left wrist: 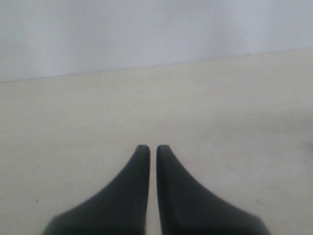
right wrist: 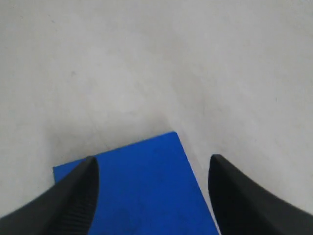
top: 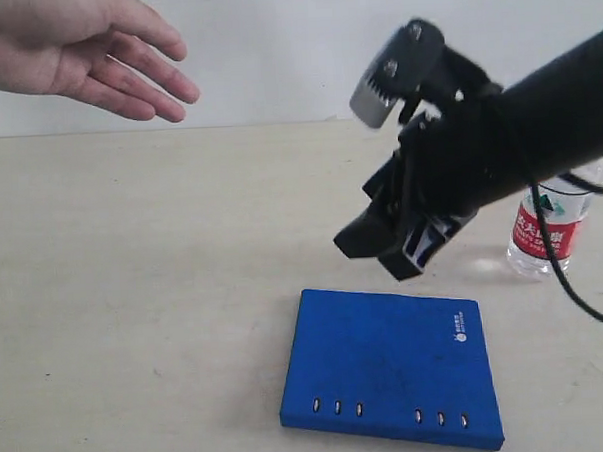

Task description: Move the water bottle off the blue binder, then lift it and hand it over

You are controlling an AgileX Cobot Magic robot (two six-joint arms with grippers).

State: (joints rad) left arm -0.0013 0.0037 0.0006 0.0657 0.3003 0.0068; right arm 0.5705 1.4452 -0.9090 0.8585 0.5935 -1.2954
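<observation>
The blue binder (top: 393,367) lies flat on the table near the front, its rivets along the near edge. The water bottle (top: 547,225) stands upright on the table to the right of the binder, off it, partly hidden behind my right arm. My right gripper (top: 383,250) hangs open above the binder's far edge, empty; in the right wrist view the gripper (right wrist: 152,169) frames a corner of the blue binder (right wrist: 146,191). My left gripper (left wrist: 153,149) shows only in its wrist view, shut on nothing, over bare table.
A person's open hand (top: 84,55) reaches in at the top left, palm sideways. The pale table (top: 134,293) runs back to a white wall. A black cable (top: 564,275) hangs from the right arm near the bottle.
</observation>
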